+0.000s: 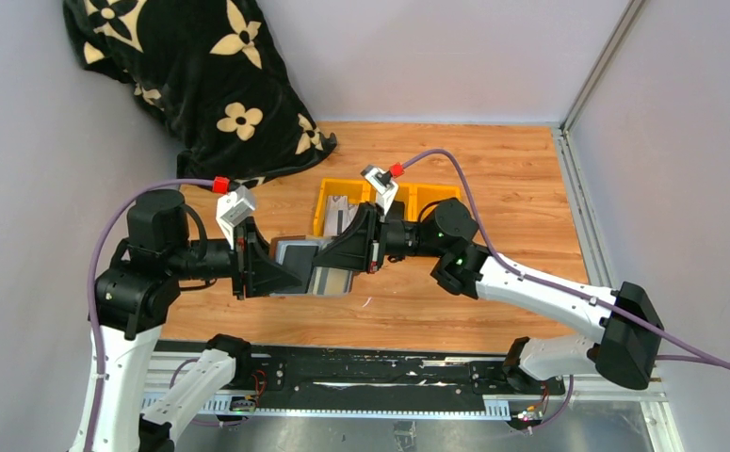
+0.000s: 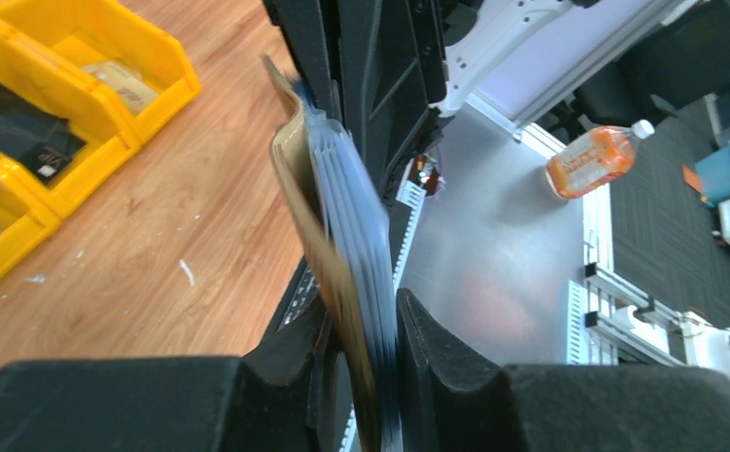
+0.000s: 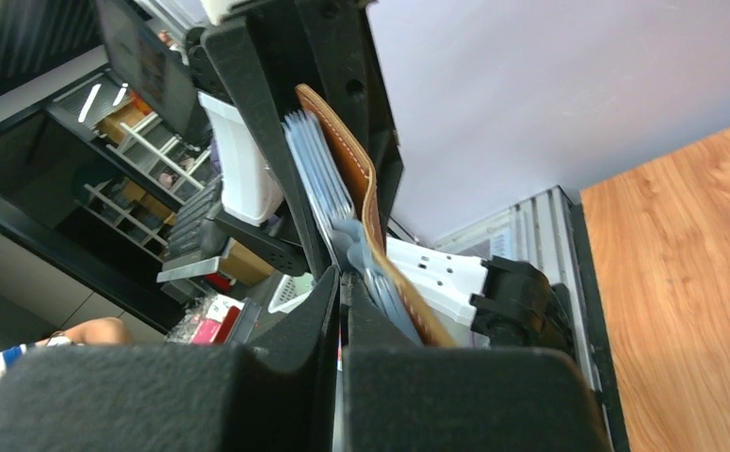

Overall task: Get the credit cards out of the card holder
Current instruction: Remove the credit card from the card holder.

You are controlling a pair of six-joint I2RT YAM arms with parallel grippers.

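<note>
**Mia:** Up above the wooden table point(image 1: 511, 179), what is going on?

**Ben:** Two claws meet in the air. The left claw point(image 2: 365, 325) pinches the card holder point(image 2: 290, 155) from both sides. It holds it on its edge, off the table.

**Mia:** Where are the cards?

**Ben:** The grey cards point(image 2: 351, 202) sit inside the holder, packed close against the brown leather.

**Mia:** And the right claw point(image 3: 342, 282)?

**Ben:** Its fingers are pressed tight together, right at the edge of the cards. I cannot tell if a card is caught between them.

**Mia:** So which step is this?

**Ben:** I think it is the grab-a-card step. No card is out yet.

**Mia:** What comes next?

**Ben:** I guess the right claw has to pull straight away, along the card. Then the card slides out and does not bend. The left claw has to hold firm, so the holder does not come along too. If the fingers got nothing, the right claw has to open up and bite a card.

**Mia:** Where can the card go?

**Ben:** Maybe into the yellow bins point(image 1: 320, 212) on the table just behind. But I am only guessing.
</note>
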